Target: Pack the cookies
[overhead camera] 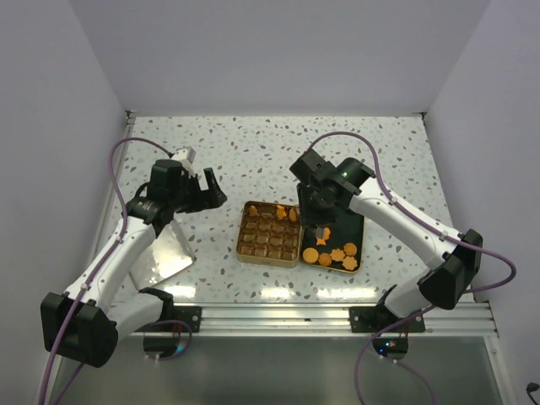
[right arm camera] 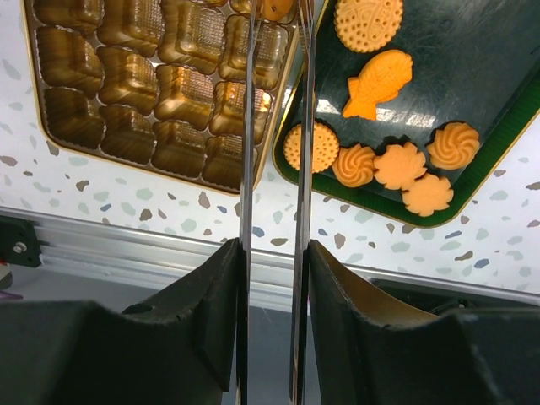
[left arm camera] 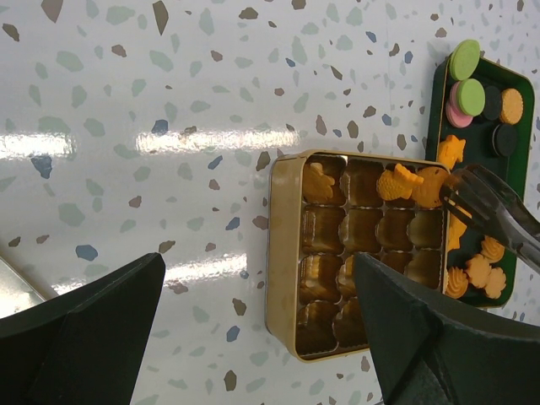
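A gold tin with rows of moulded cells holds three cookies in its far row. More cookies lie on a dark green tray to its right. My right gripper is shut on thin metal tongs and hangs over the seam between tin and tray. The tongs reach the tin's far right cell. An orange cookie shows between the blades; I cannot tell if it is pinched. My left gripper is open and empty, left of the tin.
A silver lid lies at the near left beside the left arm. Green, pink and black discs sit at the tray's far end. An aluminium rail runs along the table's near edge. Walls enclose three sides.
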Motion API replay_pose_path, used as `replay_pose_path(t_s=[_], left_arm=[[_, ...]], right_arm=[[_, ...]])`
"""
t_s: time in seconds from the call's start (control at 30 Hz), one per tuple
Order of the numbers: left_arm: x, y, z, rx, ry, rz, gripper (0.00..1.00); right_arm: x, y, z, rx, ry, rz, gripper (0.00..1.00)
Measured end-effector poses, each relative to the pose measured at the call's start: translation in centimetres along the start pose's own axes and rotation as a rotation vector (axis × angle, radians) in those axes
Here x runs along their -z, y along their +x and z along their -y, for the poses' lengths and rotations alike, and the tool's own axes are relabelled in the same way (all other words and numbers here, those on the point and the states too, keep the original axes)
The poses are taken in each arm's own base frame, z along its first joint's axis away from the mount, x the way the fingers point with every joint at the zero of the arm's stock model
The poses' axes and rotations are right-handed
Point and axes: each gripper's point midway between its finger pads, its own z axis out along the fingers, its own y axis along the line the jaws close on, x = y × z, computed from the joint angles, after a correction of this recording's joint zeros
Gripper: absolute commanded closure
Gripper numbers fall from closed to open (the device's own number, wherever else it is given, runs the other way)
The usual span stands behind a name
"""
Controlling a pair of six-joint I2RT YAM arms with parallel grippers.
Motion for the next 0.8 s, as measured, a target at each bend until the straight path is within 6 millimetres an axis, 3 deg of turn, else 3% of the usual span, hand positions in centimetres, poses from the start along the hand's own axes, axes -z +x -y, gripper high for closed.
replay_pose_path(t_s=[0.57, 0.8], left_arm=[[0.0, 0.0, 0.0, 0.001, 0.001, 0.000, 0.00], [0.1, 0.0, 0.0, 0.000, 0.001, 0.001, 0.00]], right_arm=[[0.1, 0.0, 0.5, 0.005, 0.018, 0.005, 0.62], [1.9, 0.4, 1.5, -0.007, 0.017, 0.039, 0.63]])
